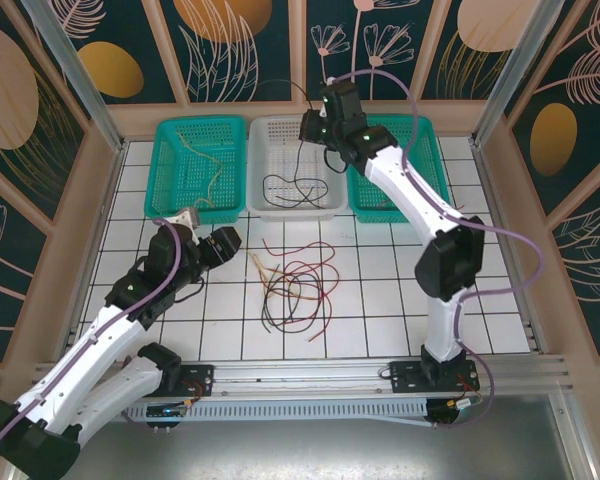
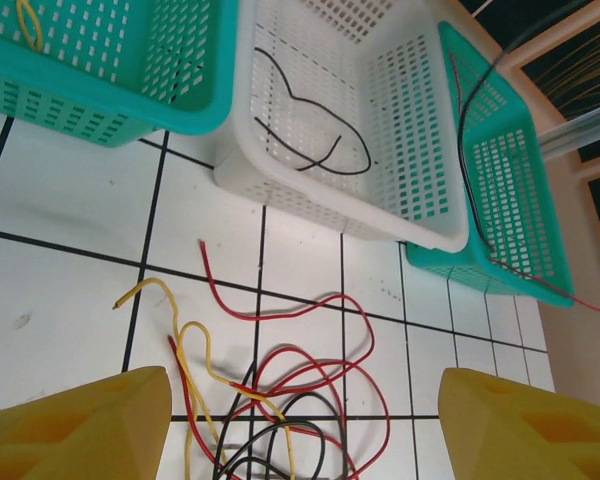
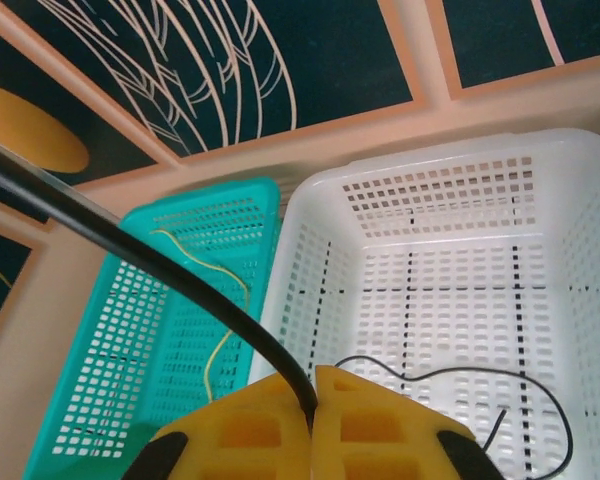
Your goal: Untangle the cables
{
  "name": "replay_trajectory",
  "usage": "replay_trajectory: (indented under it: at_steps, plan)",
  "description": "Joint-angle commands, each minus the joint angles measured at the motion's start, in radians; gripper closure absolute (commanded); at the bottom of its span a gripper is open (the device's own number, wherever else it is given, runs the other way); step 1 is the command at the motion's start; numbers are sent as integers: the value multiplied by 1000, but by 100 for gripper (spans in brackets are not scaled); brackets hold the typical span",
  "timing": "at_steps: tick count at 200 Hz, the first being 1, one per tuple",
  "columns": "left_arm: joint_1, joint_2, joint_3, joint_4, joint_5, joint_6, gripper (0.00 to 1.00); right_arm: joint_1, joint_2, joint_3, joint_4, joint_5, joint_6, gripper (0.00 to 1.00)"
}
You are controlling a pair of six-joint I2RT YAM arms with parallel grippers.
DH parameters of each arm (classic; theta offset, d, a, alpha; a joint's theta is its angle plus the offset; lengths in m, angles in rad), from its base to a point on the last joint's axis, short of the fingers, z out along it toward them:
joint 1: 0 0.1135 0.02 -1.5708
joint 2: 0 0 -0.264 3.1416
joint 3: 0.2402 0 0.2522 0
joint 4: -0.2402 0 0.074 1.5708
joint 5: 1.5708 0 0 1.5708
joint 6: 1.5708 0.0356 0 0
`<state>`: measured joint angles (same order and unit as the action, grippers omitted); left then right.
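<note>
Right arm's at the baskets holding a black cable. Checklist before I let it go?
1. Right gripper shut on the held black cable: ok.
2. White basket ahead of and below its fingers: ok.
3. Colour match, a loose black cable lies inside that basket: ok.
4. Held cable's free end inside the basket: cannot tell.
5. Held cable free of the tangle: cannot tell.
6. Left gripper open above the tangle, gripping nothing: ok.

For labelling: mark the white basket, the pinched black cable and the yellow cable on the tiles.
white basket [image 2: 320,205]: left wrist view, near wall.
pinched black cable [image 3: 180,285]: right wrist view, taut middle stretch.
yellow cable [image 2: 176,330]: left wrist view, wavy part on tiles.
</note>
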<state>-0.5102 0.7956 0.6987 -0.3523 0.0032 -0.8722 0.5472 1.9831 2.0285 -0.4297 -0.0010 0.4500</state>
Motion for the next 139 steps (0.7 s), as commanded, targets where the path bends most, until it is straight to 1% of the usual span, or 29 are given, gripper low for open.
replay_trajectory:
  at_steps: [1,9,21,23,25,35,46,59,77,99,117,139]
  plan:
    - [4,14,16,-28,23,17,30,-34,99,136,-91,-75,-16,78]
    - [4,17,16,-32,24,23,30,-42,136,184,-121,-77,-13,72]
    - [4,20,18,-50,21,31,30,-47,176,235,-163,-71,-10,65]
    - [4,20,19,-54,20,31,30,-49,180,240,-168,-71,-9,63]
    - [4,20,20,-58,17,33,30,-50,182,241,-171,-71,-8,60]
    - [4,19,25,-81,10,39,29,-50,177,232,-177,-70,-5,53]
    - [4,15,25,-103,3,46,29,-45,146,186,-161,-68,-7,51]
    - [4,11,28,-131,-8,61,28,-33,83,93,-130,-51,-11,50]
    - [4,7,35,-182,-51,78,28,-5,-57,-78,-79,-10,-30,51]
    - [4,8,19,-198,-81,74,27,85,-271,-347,-6,70,-52,50]
    - [3,31,12,-187,-73,59,28,142,-446,-552,38,114,-37,48]
    - [4,62,6,-147,-37,24,30,185,-637,-742,81,116,15,46]
